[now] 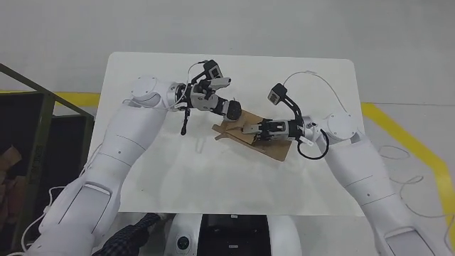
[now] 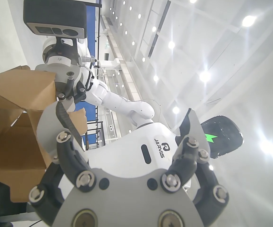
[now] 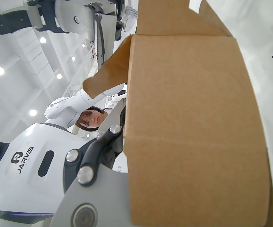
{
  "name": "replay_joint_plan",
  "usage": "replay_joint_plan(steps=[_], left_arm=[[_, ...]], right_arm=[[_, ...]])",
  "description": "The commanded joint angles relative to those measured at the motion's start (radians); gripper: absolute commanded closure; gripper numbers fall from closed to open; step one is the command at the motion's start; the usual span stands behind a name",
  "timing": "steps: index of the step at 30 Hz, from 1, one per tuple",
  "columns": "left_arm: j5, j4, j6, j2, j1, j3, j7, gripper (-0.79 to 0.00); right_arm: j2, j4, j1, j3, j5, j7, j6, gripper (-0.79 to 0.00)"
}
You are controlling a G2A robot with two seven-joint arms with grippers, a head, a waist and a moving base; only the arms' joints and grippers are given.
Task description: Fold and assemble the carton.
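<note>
Brown, partly folded cardboard carton (image 1: 277, 149) over white tabletop (image 1: 156, 178); right hand (image 1: 261, 129) apparently clamps one panel, left hand (image 1: 233, 110) spread wide against a flap.

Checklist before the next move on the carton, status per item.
1. Right gripper holding the carton: ok, shut on a panel.
2. Left gripper free: ok, open, nothing between its fingers.
3. Side flap within reach: ok, right beside one left finger; whether they touch, cannot tell.
4. Flaps folded in: not ok, the side flap sticks out and the end is open.
5. Carton resting on the table: cannot tell.
</note>
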Motion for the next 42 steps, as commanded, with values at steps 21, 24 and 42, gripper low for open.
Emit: replay_joint_plan(steps=[21, 24, 42], left_arm=[[0.038, 0.017, -0.045, 0.038, 0.04, -0.143, 0.062, -0.785], [0.053, 0.01, -0.027, 0.045, 0.064, -0.155, 0.069, -0.785], [0.08, -0.012, 0.021, 0.038, 0.087, -0.092, 0.069, -0.785]], right_arm=[[0.014, 0.003, -0.006, 0.057, 0.105, 0.085, -0.054, 0.0], [0.015, 0.001, -0.005, 0.063, 0.114, 0.096, -0.062, 0.0], [0.025, -0.06, -0.026, 0.082, 0.135, 0.113, -0.059, 0.0]])
